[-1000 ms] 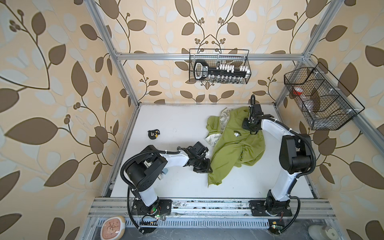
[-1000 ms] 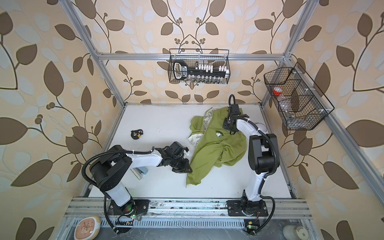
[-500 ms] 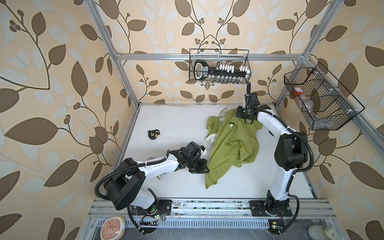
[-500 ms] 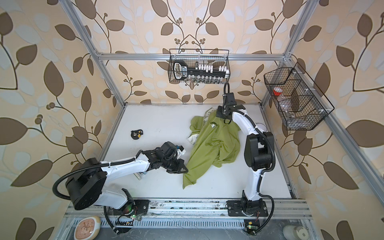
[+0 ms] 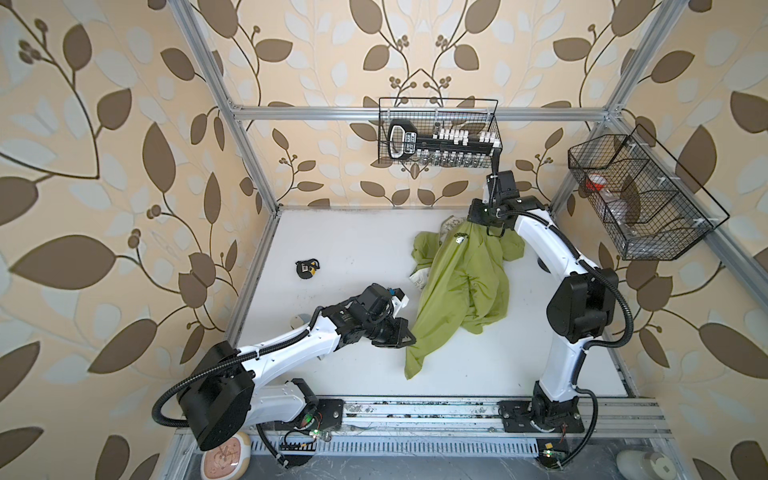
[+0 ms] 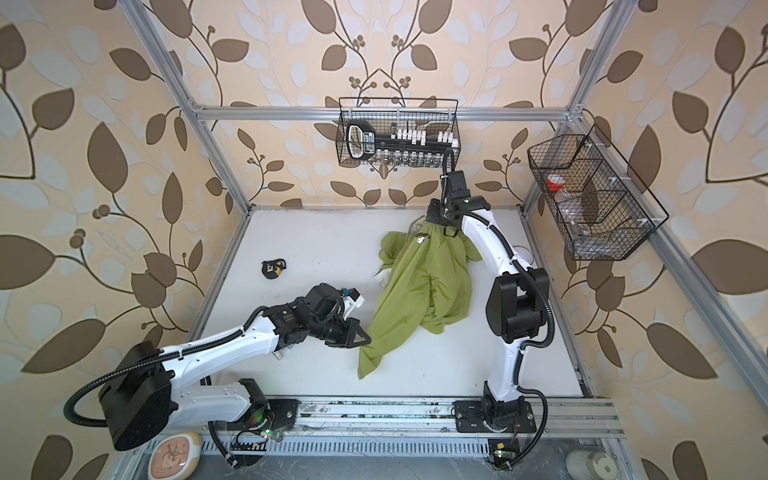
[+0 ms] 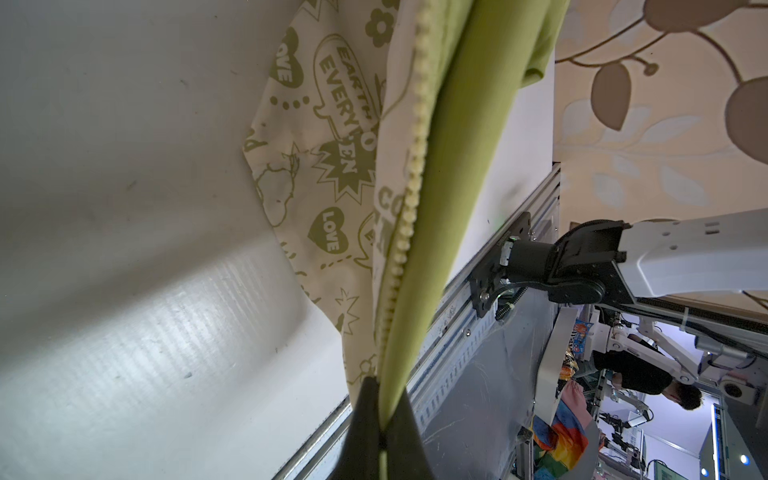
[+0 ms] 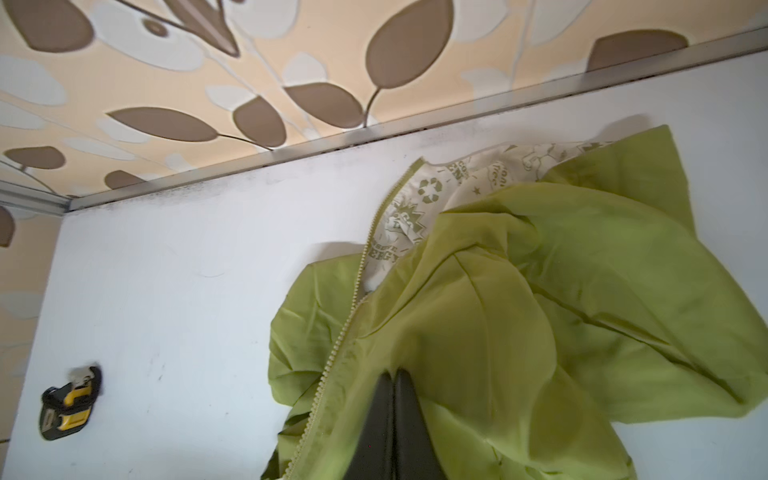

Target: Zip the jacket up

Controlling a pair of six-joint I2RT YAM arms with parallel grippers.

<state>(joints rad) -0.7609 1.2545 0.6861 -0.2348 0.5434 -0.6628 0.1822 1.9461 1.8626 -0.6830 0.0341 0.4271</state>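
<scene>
Holding jacket (image 5: 461, 286): left jaws pinch its lower zipper edge; right jaws pinch upper fabric.
Zipper (image 7: 415, 166): unjoined; best pulled taut, straight.

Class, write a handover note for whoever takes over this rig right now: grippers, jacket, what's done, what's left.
Left gripper: shut on the lower front edge of the jacket, beside the zipper teeth.
Right gripper: shut on fabric at the collar end, at the far side of the table.
Done: jacket stretched between both grippers.
To do: the zipper is not joined, lining showing, slider not visible. Join and zip.
</scene>
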